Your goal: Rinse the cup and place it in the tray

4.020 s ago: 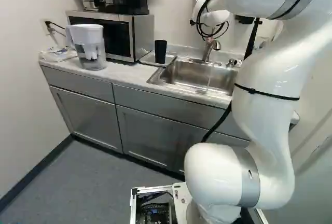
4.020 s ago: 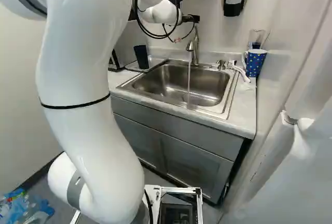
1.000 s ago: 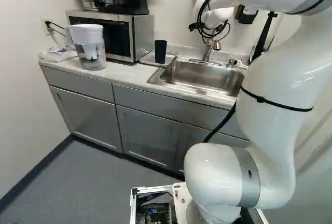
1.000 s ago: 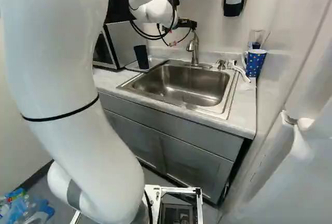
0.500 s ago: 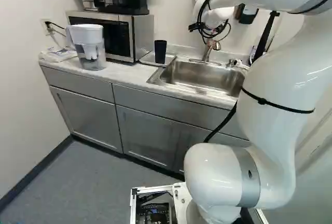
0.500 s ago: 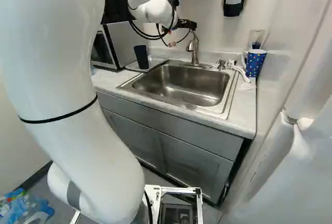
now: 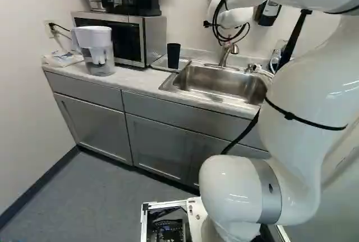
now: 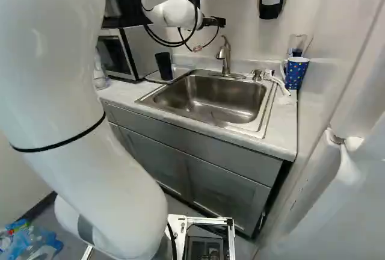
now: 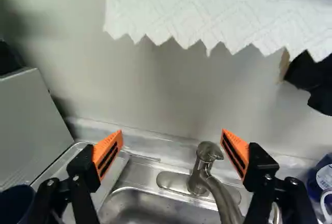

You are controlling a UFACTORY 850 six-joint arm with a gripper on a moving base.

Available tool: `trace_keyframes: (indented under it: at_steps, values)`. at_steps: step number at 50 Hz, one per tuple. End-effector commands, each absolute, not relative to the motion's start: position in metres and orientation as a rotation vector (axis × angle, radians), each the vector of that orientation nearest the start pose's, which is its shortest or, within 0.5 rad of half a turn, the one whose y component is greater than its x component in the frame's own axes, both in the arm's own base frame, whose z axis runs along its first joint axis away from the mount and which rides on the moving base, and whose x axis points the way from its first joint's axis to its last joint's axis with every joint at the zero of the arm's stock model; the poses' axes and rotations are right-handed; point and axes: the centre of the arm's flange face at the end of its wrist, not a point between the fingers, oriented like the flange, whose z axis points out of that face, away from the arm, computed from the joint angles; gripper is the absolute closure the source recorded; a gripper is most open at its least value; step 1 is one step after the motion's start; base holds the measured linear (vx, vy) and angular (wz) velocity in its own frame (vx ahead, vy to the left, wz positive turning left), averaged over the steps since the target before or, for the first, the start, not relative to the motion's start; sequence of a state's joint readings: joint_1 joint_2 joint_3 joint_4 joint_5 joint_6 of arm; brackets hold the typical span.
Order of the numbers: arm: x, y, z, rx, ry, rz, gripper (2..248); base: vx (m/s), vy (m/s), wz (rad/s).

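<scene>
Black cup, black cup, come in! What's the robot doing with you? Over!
Gripper open, empty. Black cup upright in tray. Faucet ahead, might get in the way.

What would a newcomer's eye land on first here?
Probably the big white arm, filling the right of the left base view. Next, in the wrist view, the open hand with its orange pads, the faucet just ahead of it. Then the steel sink, with the dark cup on the tray on one side and the dotted blue mug on the other.
</scene>
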State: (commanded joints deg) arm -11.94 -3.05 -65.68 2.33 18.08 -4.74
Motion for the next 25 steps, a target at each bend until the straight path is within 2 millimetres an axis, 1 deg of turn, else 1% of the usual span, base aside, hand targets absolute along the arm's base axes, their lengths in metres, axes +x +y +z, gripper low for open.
trace_keyframes:
  at_steps: [14,25]
  values:
    - [0.521,-0.098,0.677,-2.515,0.19,-2.126,3,0.0,0.0,0.0]
    - [0.514,-0.084,0.676,-2.507,0.16,-2.115,3,0.0,0.0,0.0]
